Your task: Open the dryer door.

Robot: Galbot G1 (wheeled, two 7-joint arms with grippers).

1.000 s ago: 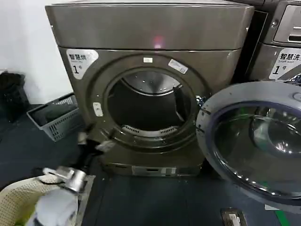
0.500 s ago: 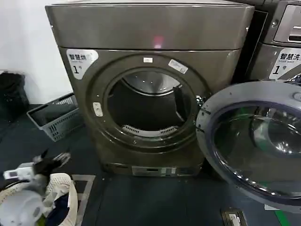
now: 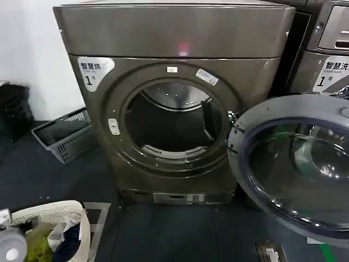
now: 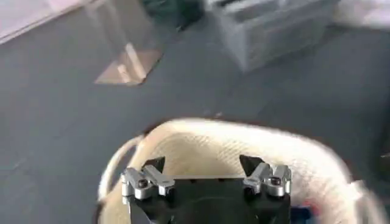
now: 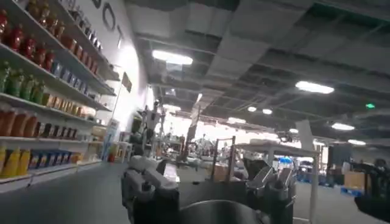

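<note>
Since the earlier frame, the left gripper [image 4: 206, 176] has been drawn back from the dryer [image 3: 174, 103] to above the laundry basket [image 3: 60, 210] at 7 o'clock, fingers spread wide, holding nothing. The dryer door [image 3: 294, 169] is swung open at 3 o'clock; it is judged rigid and heavy, best gripped at its rim. The right gripper's [image 5: 207, 189] fingers are seen apart, empty.

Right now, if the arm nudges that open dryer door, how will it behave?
The dryer door hangs wide open on its hinge, so it probably swings freely rather than flexing. Its thick rim and glass window suggest it is heavy and rigid.
</note>
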